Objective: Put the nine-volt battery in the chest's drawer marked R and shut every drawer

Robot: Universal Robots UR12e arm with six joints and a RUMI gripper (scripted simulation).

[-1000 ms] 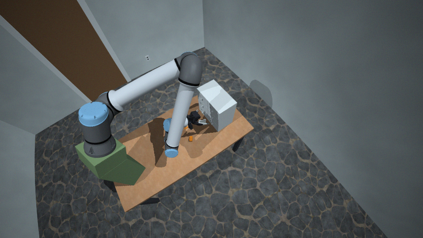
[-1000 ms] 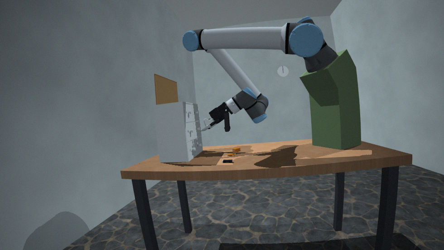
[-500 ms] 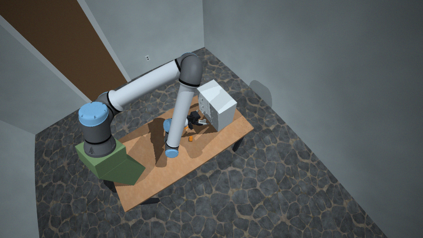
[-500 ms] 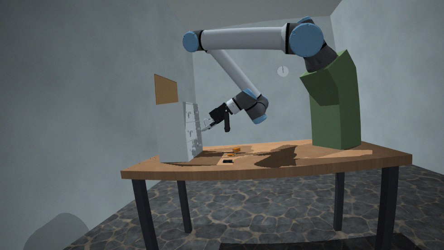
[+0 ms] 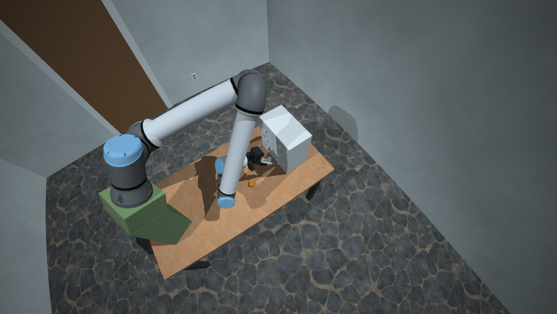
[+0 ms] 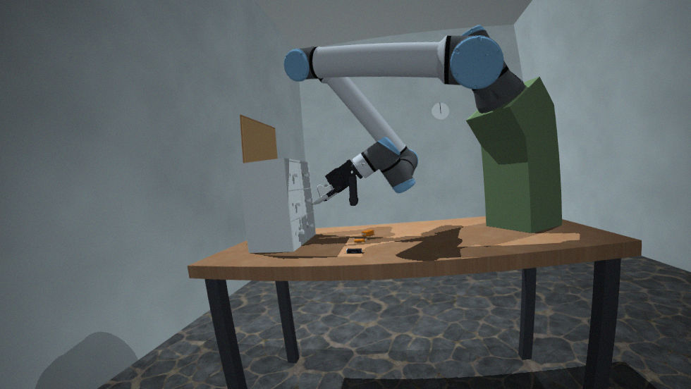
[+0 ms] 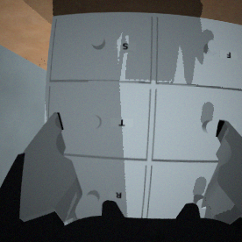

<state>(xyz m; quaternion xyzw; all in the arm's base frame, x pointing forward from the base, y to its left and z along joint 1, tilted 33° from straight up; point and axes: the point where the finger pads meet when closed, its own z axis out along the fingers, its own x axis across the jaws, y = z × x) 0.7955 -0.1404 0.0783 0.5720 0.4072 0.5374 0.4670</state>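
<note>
The white chest [image 5: 286, 136] stands upright at the far end of the table, also in the exterior view [image 6: 278, 205]. All its drawers are shut. In the wrist view the chest front [image 7: 145, 101] appears upside down, with the table at the top. The drawer marked R [image 7: 105, 193] is at the lower left, T above it, S at the top. My gripper [image 7: 139, 117] is open and empty, close to the front at the T row, also seen from the side [image 6: 319, 195]. A small dark block [image 6: 355, 250] lies on the table below; I cannot tell whether it is the battery.
Two small orange objects [image 6: 368, 232] [image 6: 358, 239] lie on the table near the chest; one shows from above [image 5: 252, 182]. My arm's forearm reaches over the table's middle. The green robot base [image 5: 144, 214] stands at the table's other end.
</note>
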